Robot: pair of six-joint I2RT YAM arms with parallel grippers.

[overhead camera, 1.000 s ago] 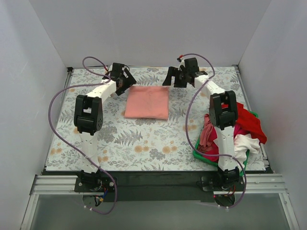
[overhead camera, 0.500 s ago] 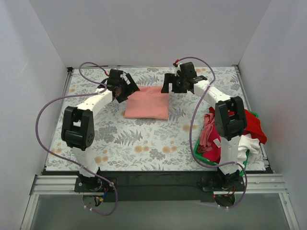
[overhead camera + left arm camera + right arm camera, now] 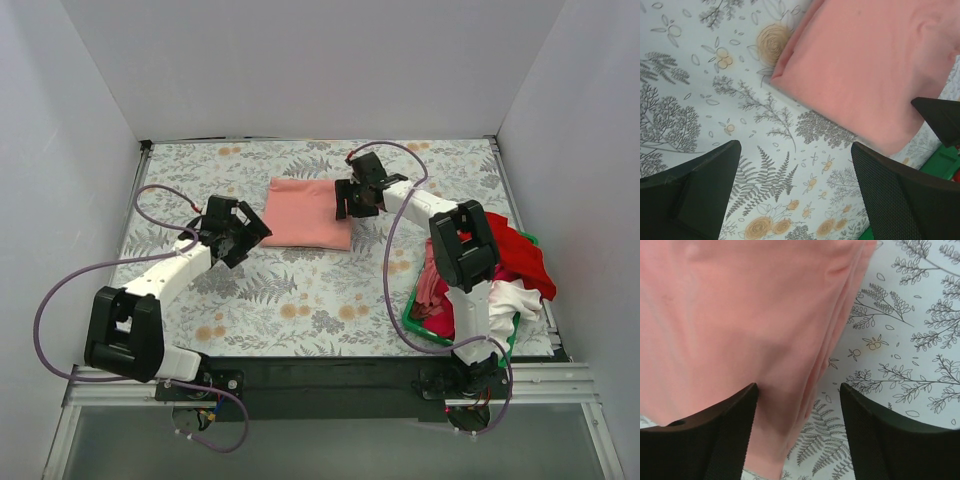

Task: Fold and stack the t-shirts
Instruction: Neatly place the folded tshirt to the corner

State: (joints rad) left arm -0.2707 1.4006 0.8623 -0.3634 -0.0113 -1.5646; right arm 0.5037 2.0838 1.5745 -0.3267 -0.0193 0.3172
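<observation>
A salmon-pink t-shirt lies folded in a flat rectangle on the floral table; it also shows in the left wrist view and the right wrist view. My left gripper is open and empty just left of the shirt's near-left corner, over bare table. My right gripper is open and low over the shirt's right edge, its jaws astride the layered edge, gripping nothing. Red, magenta and white t-shirts lie heaped in the basket.
A green plastic basket stands at the table's right front, beside the right arm's base; a corner of it shows in the left wrist view. White walls close in the table on three sides. Purple cables loop off both arms.
My left gripper has drawn back from the shirt's far-left corner toward the front, to its near-left corner. My right gripper has moved nearer, onto the shirt's right edge. The shirt has not moved.
</observation>
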